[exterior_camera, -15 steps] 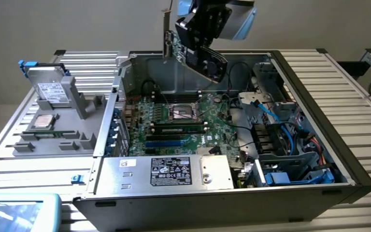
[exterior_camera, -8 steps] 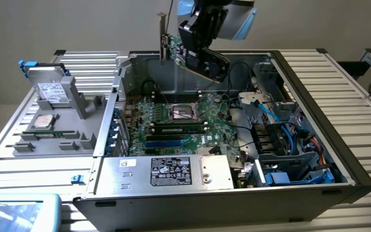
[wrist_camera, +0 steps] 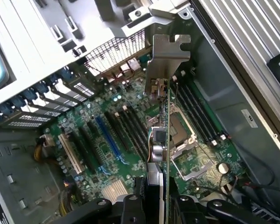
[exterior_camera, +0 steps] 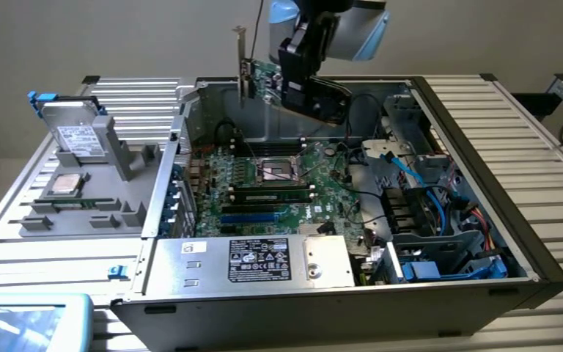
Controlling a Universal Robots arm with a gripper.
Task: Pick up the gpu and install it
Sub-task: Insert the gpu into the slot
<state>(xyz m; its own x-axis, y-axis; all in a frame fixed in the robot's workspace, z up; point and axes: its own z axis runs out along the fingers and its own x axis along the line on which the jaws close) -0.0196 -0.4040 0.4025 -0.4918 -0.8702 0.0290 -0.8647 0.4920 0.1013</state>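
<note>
A slatted metal table (exterior_camera: 521, 125) carries everything, and most of the exterior view is taken by an open computer case (exterior_camera: 485, 172) lying on its side with its inside facing up. Across the floor of the case lies the large green motherboard (exterior_camera: 306, 198), also seen in the wrist view (wrist_camera: 126, 154). A silver power supply (exterior_camera: 257, 260) with a black label sits at the lower middle of the exterior view. At the exterior view's left, just beside the case, a grey tray (exterior_camera: 86, 202) holds spare parts, with a hard drive (exterior_camera: 74, 136) propped at its far end.

The gpu (exterior_camera: 262, 79) is at the upper middle of the exterior view, raised in the air above the far side of the case and apart from the motherboard. It is held on edge, with its silver bracket (exterior_camera: 240, 55) standing upright and reaching higher than the case wall. In the wrist view the gpu (wrist_camera: 164, 116) shows edge-on as a thin line passing over the motherboard beside the processor socket (wrist_camera: 183, 135), its bracket (wrist_camera: 167, 56) at the far end and a blue slot (wrist_camera: 107, 135) off to one side.

The tool (exterior_camera: 299, 84) is clamped on the gpu. In the wrist view its black fingers (wrist_camera: 130, 211) press the near end of the card from both faces, the tool (wrist_camera: 157, 207) centred on it.
</note>
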